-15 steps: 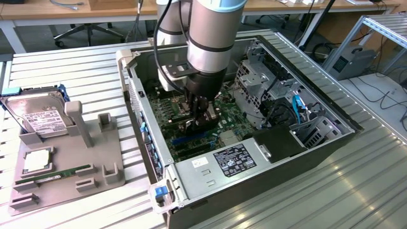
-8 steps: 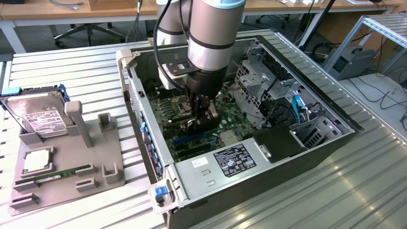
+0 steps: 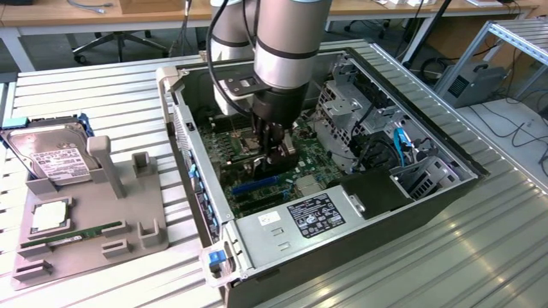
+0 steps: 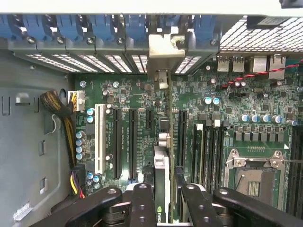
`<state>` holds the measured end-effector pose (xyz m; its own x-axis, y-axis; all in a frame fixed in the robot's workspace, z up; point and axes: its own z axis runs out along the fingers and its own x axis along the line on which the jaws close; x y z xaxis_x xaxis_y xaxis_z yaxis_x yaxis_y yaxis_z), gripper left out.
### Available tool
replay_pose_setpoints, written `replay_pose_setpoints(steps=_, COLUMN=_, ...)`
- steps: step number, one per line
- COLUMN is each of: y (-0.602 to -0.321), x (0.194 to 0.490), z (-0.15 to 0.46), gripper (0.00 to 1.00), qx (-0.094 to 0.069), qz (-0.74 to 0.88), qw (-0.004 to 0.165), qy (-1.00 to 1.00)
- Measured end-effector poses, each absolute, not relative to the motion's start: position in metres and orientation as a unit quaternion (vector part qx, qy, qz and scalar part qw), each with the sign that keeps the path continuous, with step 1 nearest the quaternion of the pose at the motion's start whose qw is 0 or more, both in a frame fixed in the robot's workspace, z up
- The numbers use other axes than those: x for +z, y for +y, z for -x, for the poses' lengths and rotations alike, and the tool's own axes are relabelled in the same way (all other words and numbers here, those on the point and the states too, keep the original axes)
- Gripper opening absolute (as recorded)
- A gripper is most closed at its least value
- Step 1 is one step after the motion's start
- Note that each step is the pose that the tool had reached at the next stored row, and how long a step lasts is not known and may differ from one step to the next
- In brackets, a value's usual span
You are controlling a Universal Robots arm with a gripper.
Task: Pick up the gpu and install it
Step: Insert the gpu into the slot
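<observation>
Black gripper (image 4: 163, 198) fingers (image 4: 142, 205) sit closest to the wrist camera, pinching the gpu (image 4: 162, 189) edge-on between them: a thin card standing upright, with a dark face bearing a small green logo, a green board edge, and a silver end bracket (image 4: 163, 52) that reaches the case's rear slot openings. It hangs over the motherboard (image 4: 208, 127), in line with the row of long black expansion slots (image 4: 117, 142); whether its lower edge has met a slot cannot be told. In the exterior view the arm (image 3: 287, 51) reaches down into the open computer case (image 3: 256, 244), which lies on its side on a ribbed metal table (image 3: 411, 269), and the gripper (image 3: 269, 157) is low among the components. Around the card stand a white slot (image 4: 99, 139), a bundle of yellow and black cables (image 4: 61, 111), the bare processor socket (image 4: 253, 175) and the blue retention clips (image 4: 94, 26) along the rear wall. The case walls, a metal drive cage (image 3: 342, 106) and a black shroud (image 3: 376, 189) hem the arm in, leaving open room mainly above. On the exterior view's left, well apart from the case, a grey holder (image 3: 94, 205) carries a silver hard drive (image 3: 51, 157) and a narrow green memory stick (image 3: 73, 236).
</observation>
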<state>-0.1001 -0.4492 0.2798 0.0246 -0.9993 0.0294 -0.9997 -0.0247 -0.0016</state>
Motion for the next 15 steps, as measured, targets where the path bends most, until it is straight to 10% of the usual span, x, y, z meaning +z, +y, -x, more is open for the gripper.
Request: replay_pose_setpoints(steps=15, y=-0.4491, x=0.2799, z=0.0899, gripper=0.27, qx=0.01, qz=-0.689, qw=0.016, qy=-0.724)
